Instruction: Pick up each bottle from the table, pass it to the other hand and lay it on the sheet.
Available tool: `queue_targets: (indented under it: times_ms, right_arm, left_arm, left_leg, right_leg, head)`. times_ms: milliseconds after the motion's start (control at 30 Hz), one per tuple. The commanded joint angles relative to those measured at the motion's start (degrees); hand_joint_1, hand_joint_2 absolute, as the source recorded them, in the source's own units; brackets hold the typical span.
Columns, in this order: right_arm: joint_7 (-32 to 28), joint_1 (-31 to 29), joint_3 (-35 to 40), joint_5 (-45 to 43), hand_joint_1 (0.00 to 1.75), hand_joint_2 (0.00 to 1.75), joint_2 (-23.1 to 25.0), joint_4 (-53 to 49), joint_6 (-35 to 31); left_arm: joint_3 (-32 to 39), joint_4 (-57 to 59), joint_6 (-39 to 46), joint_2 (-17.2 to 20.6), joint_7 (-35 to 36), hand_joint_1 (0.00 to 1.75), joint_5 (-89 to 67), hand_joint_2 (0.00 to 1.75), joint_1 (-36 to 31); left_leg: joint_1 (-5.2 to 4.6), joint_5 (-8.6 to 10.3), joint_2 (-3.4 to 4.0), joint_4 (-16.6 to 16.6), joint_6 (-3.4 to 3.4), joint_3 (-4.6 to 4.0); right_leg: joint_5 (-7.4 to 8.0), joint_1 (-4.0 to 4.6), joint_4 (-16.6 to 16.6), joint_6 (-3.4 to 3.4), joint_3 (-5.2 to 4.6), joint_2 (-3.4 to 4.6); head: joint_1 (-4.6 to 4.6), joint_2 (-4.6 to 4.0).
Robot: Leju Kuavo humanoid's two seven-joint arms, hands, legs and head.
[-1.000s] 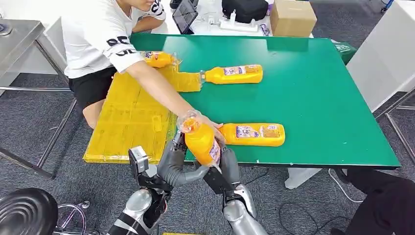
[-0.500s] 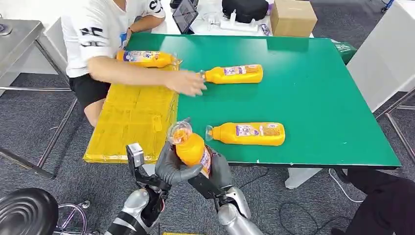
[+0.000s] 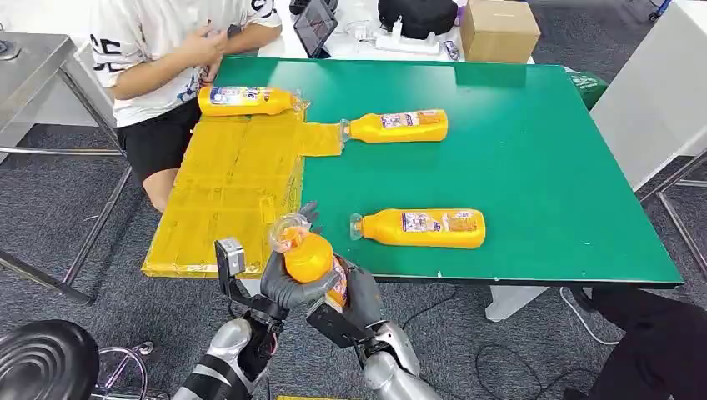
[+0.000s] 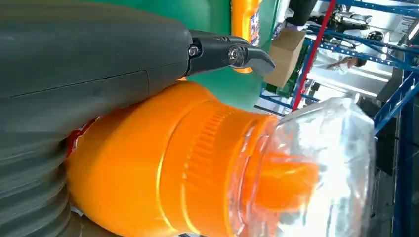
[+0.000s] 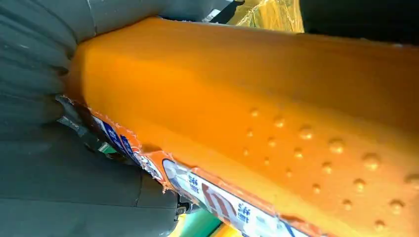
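Observation:
An orange bottle (image 3: 307,257) with a clear wrapped cap is held upright just off the table's near edge. My left hand (image 3: 288,289) grips its upper body and my right hand (image 3: 357,298) grips its lower part. In the left wrist view the bottle (image 4: 188,168) sits against my left hand (image 4: 89,59). In the right wrist view the labelled bottle (image 5: 276,98) lies in my right hand (image 5: 59,168). The yellow sheet (image 3: 225,192) covers the table's left side, with one bottle (image 3: 246,100) lying at its far end. Two more bottles (image 3: 398,126) (image 3: 425,227) lie on the green table (image 3: 542,167).
A person (image 3: 158,50) in a white shirt sits at the table's far left corner, hands drawn to the chest. A tablet (image 3: 315,25), a black bag (image 3: 417,15) and a cardboard box (image 3: 498,30) stand beyond the far edge. A black stool (image 3: 46,358) is at lower left.
The person's arm has pulled back from the table to the chest. Both my hands have brought the held bottle down and to the left, closer to the sheet's near corner.

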Motion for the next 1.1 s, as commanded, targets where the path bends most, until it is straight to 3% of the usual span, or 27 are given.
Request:
queue_targets:
  times_ms: [33, 433, 500, 833, 867, 1100]
  right_arm:
    - [-1.2, -1.7, 9.3, 0.9, 1.75, 1.75, 0.9, 1.0, -0.2]
    - [-2.0, -1.8, 8.4, -0.2, 1.75, 1.75, 0.3, -1.7, -1.6]
    - [-1.9, -1.7, 8.4, -0.2, 1.75, 1.75, 0.3, -1.8, -1.6]
    - [-1.8, -1.7, 8.2, -0.1, 1.75, 1.75, 0.1, -2.4, -2.6]
    - [-1.3, -2.1, 8.2, 0.2, 1.75, 1.75, 0.2, -2.1, -2.7]
    - [-1.8, -2.6, 8.3, 0.1, 1.75, 1.75, 0.9, 1.0, -1.5]
  left_arm:
    - [-2.6, 6.8, 0.3, -0.9, 0.9, 0.0, -0.7, 1.75, -3.7]
    - [-3.2, 6.5, -0.2, -0.5, 0.6, 0.0, -1.5, 1.75, -3.5]
    - [-3.1, 6.4, -0.2, -0.5, 0.6, 0.0, -1.5, 1.75, -3.5]
    - [-3.0, 6.2, -1.2, -0.3, 0.6, 0.0, -1.0, 1.75, -3.4]
    - [-2.9, 5.7, -4.0, -0.2, 0.4, 1.75, 0.9, 1.75, -3.1]
    - [-2.8, 1.8, -10.0, 0.0, -0.4, 1.75, 6.1, 1.75, -1.5]
  left_leg:
    - [0.05, -0.09, 0.03, 0.0, -0.06, 0.14]
    - [0.04, -0.05, 0.01, 0.0, -0.04, 0.09]
    - [0.1, -0.25, 0.07, 0.1, -0.1, 0.42]
    - [0.05, -0.05, 0.01, 0.0, -0.04, 0.1]
    - [0.07, -0.15, 0.03, 0.1, -0.06, 0.24]
    - [0.04, -0.16, 0.09, 0.1, -0.06, 0.27]
  right_leg:
    - [-0.07, 0.06, 0.0, -0.08, 0.15, -0.01]
    - [-0.05, 0.05, 0.0, -0.06, 0.09, -0.03]
    - [-0.21, 0.12, 0.1, -0.15, 0.43, -0.01]
    - [-0.05, 0.05, 0.0, -0.06, 0.1, -0.02]
    - [-0.13, 0.09, 0.0, -0.1, 0.25, -0.02]
    - [-0.13, 0.05, 0.0, -0.1, 0.25, 0.03]
  head:
    - [0.0, 0.0]
    - [0.0, 0.0]
    - [0.0, 0.0]
    - [-0.02, 0.0]
    - [0.0, 0.0]
    - [-0.02, 0.0]
